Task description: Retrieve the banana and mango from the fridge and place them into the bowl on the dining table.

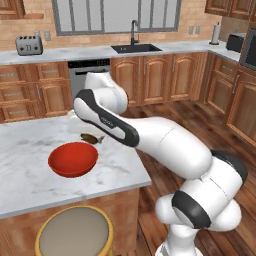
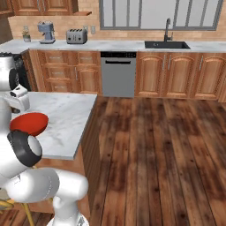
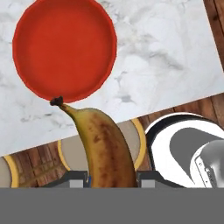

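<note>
Hand view: banana (image 3: 106, 148) held beside bowl (image 3: 64, 49).

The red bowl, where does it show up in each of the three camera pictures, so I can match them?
Left base view: the bowl sits on the marble table, left of centre, in front of the arm.
Right base view: at the left edge on the same table, partly hidden by the arm.
Hand view: upper left, seen from above, beyond the banana tip.
Shared landmark: the marble table.
</note>
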